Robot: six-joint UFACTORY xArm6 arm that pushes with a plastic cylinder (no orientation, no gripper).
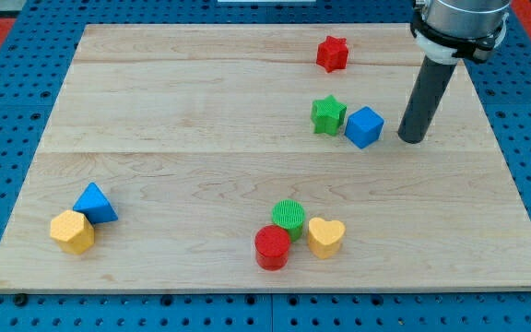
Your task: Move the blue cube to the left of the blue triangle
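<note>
The blue cube (364,126) sits right of centre in the upper half of the wooden board, touching or nearly touching a green star (328,114) on its left. The blue triangle (94,203) lies at the lower left, against a yellow hexagon block (72,231). My tip (412,138) is on the board just to the right of the blue cube, a small gap away from it, at about the same height in the view.
A red star (333,53) sits near the view's top. A green cylinder (289,217), a red cylinder (272,247) and a yellow heart (325,236) cluster at bottom centre. The board's edge (265,288) borders blue pegboard.
</note>
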